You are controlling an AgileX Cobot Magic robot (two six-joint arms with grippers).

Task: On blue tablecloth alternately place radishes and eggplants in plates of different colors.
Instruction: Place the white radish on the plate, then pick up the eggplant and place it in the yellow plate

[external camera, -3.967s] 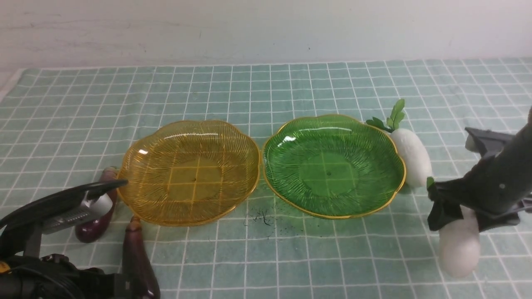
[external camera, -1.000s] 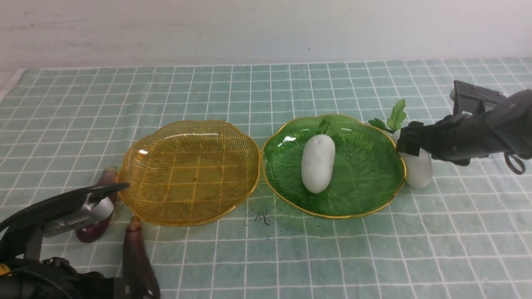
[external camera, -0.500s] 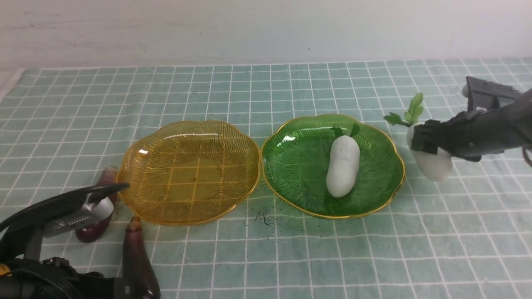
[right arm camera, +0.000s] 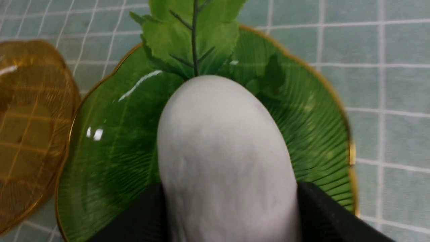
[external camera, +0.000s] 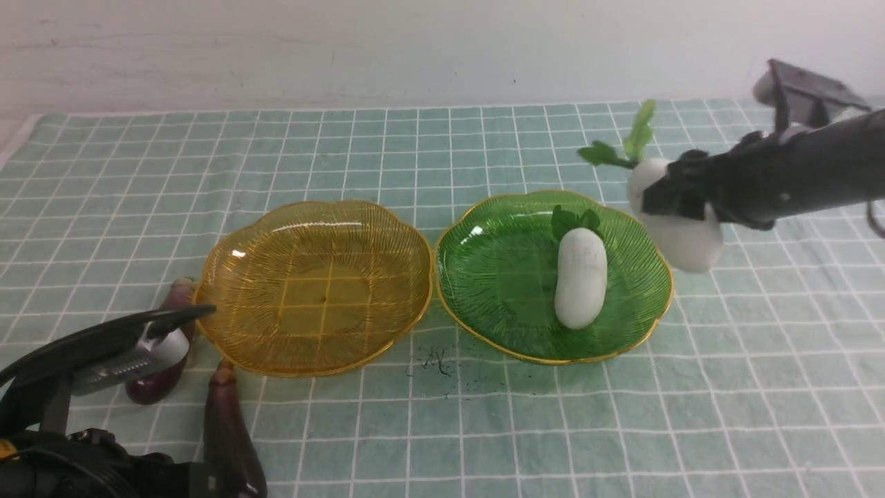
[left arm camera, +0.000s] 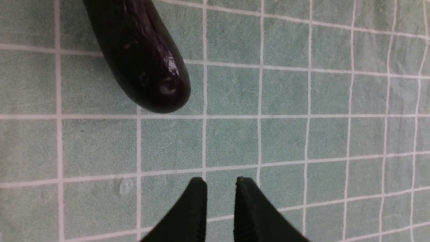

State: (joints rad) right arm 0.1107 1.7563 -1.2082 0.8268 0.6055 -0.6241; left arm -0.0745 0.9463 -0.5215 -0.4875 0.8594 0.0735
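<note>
**Desk:** Right arm: what do you have?

**Op:** On my screen the right gripper (external camera: 674,206) sits upper right of the front frame. Its fingers (right arm camera: 322,215) are clamped on either side of the lifted radish (external camera: 686,242). The green top points up and left. The white body hangs raised, just off the right rim of the green plate (external camera: 484,235).

**Desk:** The other radish?

**Op:** The resting radish (external camera: 581,277) lies inside the green plate, right of its centre, with its leafy end toward the far rim and its blunt end toward me.

**Desk:** Left side?

**Op:** The left gripper (left arm camera: 220,183) is low in the lower left corner of the front frame. Its wrist camera shows the two tips with a narrow slit between them — nothing in it, only the blue tablecloth (external camera: 415,152) beneath. I note it as barely parted and gripping nothing.

**Desk:** Eggplants?

**Op:** Both are on the cloth at lower left, outside the amber plate (external camera: 318,277). The near eggplant (external camera: 231,429) reaches the bottom edge, with its stem cap up by the plate's near rim. The far eggplant (external camera: 153,384) lies just beside the plate's left rim, partly hidden behind the gripper. I cannot tell which of them the wrist camera catches.

**Desk:** Plates?

**Op:** Side by side at mid-frame, with the rims touching or close to it. I cannot settle which. A few dark specks (external camera: 435,363) mark the cloth in front of them.
</note>
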